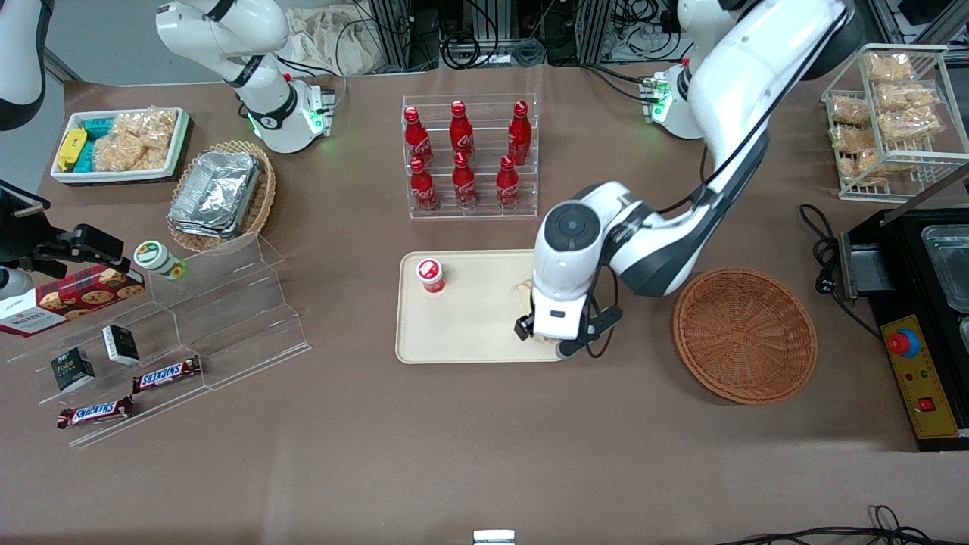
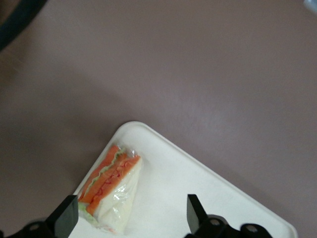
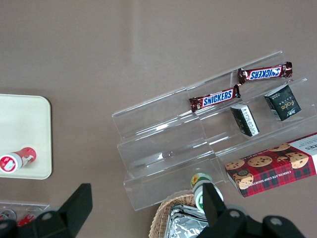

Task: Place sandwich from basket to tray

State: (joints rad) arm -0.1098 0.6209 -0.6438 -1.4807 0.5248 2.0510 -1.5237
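Sandwich (image 2: 111, 191) is lying on the tray (image 2: 208, 188) near its corner; basket (image 1: 745, 334) is sitting vacant. End effector (image 2: 131, 218) is hanging wide above it. You're lifting straight up, avoiding the wrap.

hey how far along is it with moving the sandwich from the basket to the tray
Nearly finished. The round wicker basket holds nothing now, and the sandwich lies on the cream tray near one corner, so the transfer looks done. The claw hangs directly over the sandwich with its fingers spread wide, not gripping it. What appears left is lifting the arm clear of the tray.
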